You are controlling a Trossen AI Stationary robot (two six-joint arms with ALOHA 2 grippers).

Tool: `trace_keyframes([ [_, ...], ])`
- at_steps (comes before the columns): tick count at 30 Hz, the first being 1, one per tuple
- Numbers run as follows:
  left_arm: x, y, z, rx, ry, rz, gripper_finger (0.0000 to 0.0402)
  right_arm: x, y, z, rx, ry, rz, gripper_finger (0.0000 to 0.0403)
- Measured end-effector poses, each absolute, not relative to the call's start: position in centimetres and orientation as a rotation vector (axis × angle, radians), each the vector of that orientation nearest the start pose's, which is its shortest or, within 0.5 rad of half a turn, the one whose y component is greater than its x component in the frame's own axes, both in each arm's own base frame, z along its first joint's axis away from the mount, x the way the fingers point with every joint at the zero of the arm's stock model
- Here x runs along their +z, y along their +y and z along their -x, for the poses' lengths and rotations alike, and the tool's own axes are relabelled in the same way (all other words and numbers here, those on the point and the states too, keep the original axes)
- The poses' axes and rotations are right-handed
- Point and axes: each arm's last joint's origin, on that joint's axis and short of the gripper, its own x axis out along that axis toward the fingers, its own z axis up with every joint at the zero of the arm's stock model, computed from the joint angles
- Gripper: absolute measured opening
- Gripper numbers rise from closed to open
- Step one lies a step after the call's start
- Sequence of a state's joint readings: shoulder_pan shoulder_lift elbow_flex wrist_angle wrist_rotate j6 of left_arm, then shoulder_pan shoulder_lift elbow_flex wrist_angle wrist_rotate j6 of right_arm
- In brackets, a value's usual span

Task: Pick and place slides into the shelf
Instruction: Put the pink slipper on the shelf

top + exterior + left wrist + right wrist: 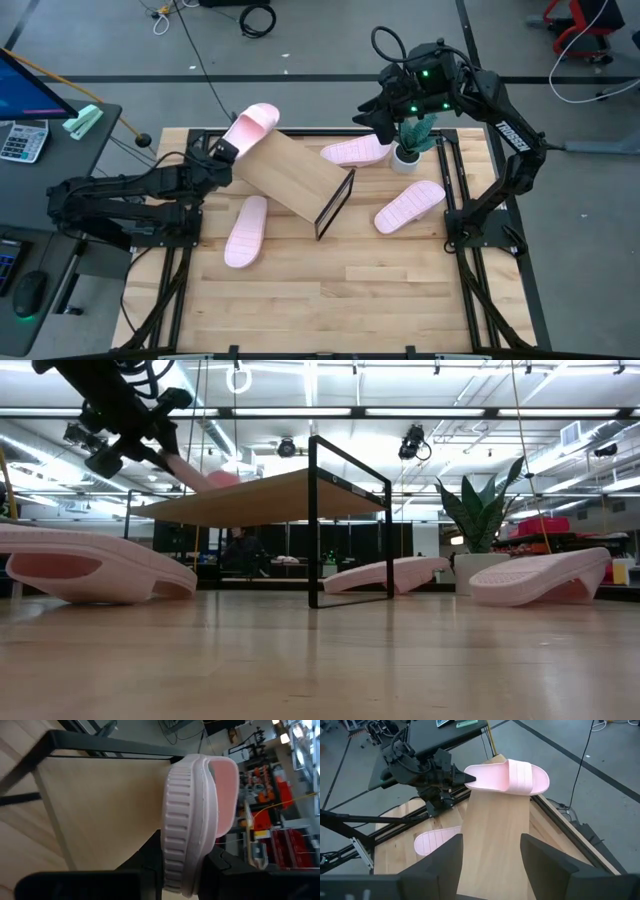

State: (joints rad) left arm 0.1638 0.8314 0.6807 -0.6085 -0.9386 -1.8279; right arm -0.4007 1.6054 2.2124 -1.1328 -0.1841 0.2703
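Observation:
My left gripper is shut on one pale pink slide above the far left end of the shelf. The shelf is a light plank top lying askew on the table, with a black wire end frame at its near right end. Three more slides lie on the table: one near the shelf's left side, one beyond it and one to its right. My right gripper hangs open above the far right part of the table, its fingers pointing along the plank. My left gripper pinches the slide's strapless end between its two fingers, one on the footbed and one on the ribbed underside. It comes from the table's left, slanting slightly down. The strap end juts over the plank; whether it touches the plank I cannot tell.
A small potted plant stands on the far right of the table under the right arm, also seen in the low view as a plant. Black frame rails edge the tabletop. A desk with a calculator stands off to the left.

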Motion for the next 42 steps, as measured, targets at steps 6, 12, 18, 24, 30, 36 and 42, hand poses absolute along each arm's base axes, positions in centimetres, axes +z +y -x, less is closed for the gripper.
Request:
trace_keyframes([
  [6,26.06,4.83,-14.92,1.336,-0.379,1.237,0.0075,50.81,-10.41,-25.93,-0.279,0.474,-0.415,0.0203],
  [12,25.93,4.83,-15.13,1.33,-0.358,1.253,0.0075,50.81,-10.41,-25.93,-0.279,0.474,-0.415,0.0203],
  [18,25.78,4.85,-15.37,1.325,-0.381,1.307,0.0075,50.82,-10.41,-25.94,-0.279,0.473,-0.415,0.0203],
  [24,25.72,4.84,-15.42,1.324,-0.394,1.331,0.0075,50.83,-10.42,-25.94,-0.279,0.471,-0.415,0.0203],
  [30,25.69,4.81,-15.45,1.317,-0.38,1.345,0.0101,50.83,-10.42,-25.94,-0.279,0.471,-0.414,0.0203],
  [36,25.6,4.73,-15.54,1.299,-0.355,1.397,0.018,50.83,-10.42,-25.94,-0.279,0.471,-0.415,0.0203],
  [42,25.71,4.71,-15.52,1.288,-0.361,1.405,0.0204,50.82,-10.41,-25.94,-0.279,0.472,-0.415,0.0203],
])
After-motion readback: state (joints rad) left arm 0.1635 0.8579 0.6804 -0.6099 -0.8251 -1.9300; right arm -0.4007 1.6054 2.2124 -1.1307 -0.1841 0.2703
